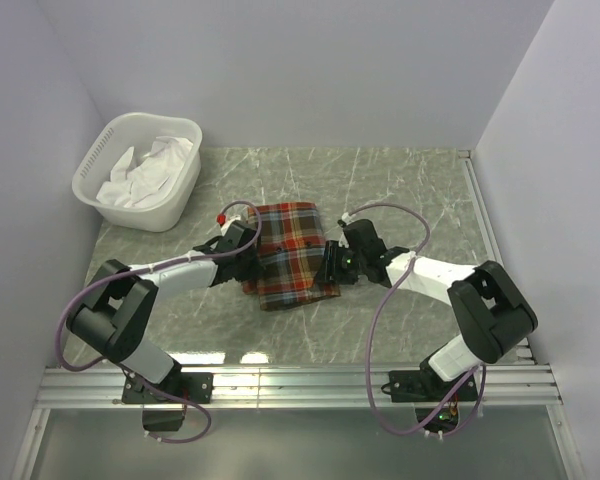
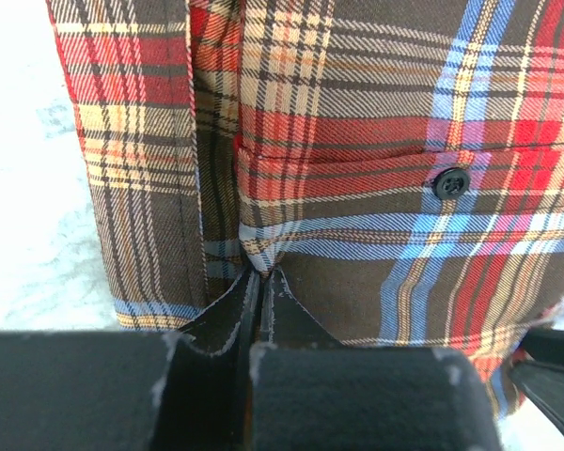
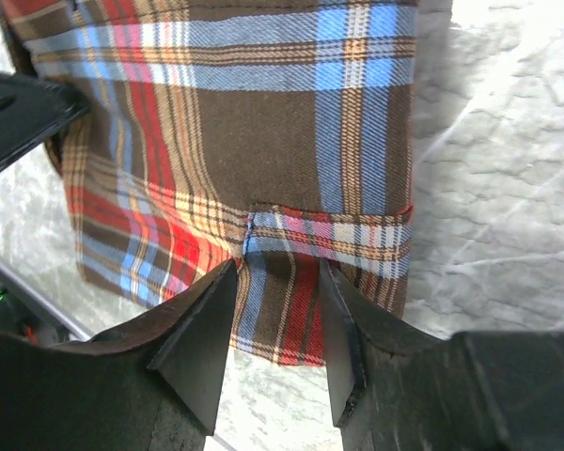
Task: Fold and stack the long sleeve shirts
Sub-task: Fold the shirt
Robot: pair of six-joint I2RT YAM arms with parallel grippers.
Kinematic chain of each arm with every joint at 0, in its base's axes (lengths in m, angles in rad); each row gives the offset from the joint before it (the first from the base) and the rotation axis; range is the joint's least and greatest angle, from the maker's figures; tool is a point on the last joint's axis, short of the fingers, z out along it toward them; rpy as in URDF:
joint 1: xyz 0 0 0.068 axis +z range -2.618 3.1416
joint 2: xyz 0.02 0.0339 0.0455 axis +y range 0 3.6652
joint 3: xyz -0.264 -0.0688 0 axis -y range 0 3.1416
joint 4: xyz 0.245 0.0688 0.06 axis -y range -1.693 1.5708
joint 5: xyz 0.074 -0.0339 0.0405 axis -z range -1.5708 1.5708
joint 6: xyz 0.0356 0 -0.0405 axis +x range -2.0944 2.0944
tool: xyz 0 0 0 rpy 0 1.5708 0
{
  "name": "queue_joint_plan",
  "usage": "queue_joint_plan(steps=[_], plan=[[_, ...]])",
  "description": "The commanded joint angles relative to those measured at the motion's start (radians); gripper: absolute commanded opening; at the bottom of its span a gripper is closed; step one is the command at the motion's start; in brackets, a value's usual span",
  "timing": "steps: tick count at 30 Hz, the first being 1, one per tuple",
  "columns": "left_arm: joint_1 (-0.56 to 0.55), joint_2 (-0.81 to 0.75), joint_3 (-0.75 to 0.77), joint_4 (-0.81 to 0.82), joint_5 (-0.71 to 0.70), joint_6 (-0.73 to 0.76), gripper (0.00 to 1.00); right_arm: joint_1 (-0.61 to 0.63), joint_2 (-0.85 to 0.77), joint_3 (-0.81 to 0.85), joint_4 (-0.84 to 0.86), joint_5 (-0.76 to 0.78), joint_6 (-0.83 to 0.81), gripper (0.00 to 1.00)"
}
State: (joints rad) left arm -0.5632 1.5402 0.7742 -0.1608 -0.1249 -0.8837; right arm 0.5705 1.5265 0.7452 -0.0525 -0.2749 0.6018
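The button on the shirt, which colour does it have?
Black button on the shirt; left wrist view shows it best.

The plaid shirt (image 1: 288, 255) is seen as soft, matt woven cloth. Under the shirt, a smooth, faintly glossy marbled table (image 1: 410, 190) is shown; a white plastic basket (image 1: 155, 212) is set beyond the shirt.

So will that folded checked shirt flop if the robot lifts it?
Probably flop: the red and brown plaid flannel shirt puckers where the left gripper pinches it. Being thin layered cloth, it's likely light, and its folds may fall open.
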Motion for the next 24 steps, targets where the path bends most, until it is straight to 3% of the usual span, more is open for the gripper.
queue_joint_plan(steps=[1, 14, 24], plan=[[0.008, 0.015, -0.03, 0.044, -0.045, 0.054, 0.0, -0.004, -0.042, 0.0, 0.045, -0.044, -0.025, 0.47], [0.006, -0.046, 0.0, 0.043, -0.062, 0.077, 0.0, 0.04, -0.083, -0.01, 0.198, -0.251, -0.022, 0.46], [0.008, -0.077, 0.049, 0.034, -0.097, 0.126, 0.01, 0.046, 0.171, 0.002, 0.238, -0.336, 0.029, 0.46]])
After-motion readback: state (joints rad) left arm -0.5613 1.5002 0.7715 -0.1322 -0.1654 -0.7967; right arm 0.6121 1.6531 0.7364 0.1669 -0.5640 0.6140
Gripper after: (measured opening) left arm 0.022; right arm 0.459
